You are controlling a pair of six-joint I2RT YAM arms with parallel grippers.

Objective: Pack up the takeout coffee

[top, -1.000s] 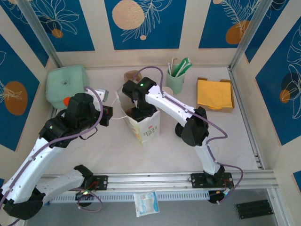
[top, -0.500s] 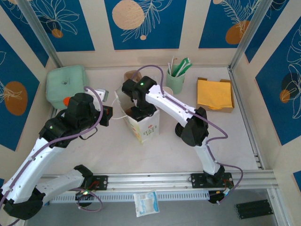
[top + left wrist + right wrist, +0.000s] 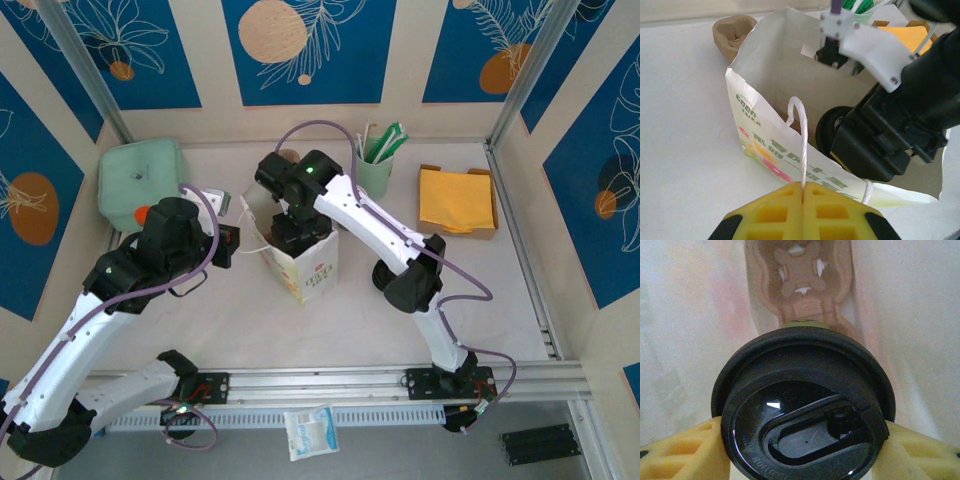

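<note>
A white printed paper bag (image 3: pixel 303 268) stands open mid-table. My left gripper (image 3: pixel 804 192) is shut on its white string handle (image 3: pixel 801 135), beside the bag's left edge in the top view (image 3: pixel 232 245). My right gripper (image 3: pixel 297 230) reaches down into the bag's mouth. Its yellow fingers (image 3: pixel 685 450) are shut on the takeout coffee (image 3: pixel 802 410), whose round black lid faces the wrist camera. The cup body under the lid is hidden. The bag's white walls (image 3: pixel 690 315) surround it. In the left wrist view the black lid (image 3: pixel 826 131) shows inside the bag beside the right gripper's black body (image 3: pixel 890 135).
A brown pulp cup carrier (image 3: pixel 281 160) sits behind the bag. A mint-green cup of straws (image 3: pixel 375 165) stands at the back. An orange napkin box (image 3: pixel 458 200) is at the right and a green container (image 3: pixel 140 180) at the left. A brown moulded shape (image 3: pixel 797 270) lies deep in the bag.
The right arm's wrist has shifted slightly toward the back, its gripper still in the bag's mouth with the coffee. The left arm and the bag's handle have stayed put.
</note>
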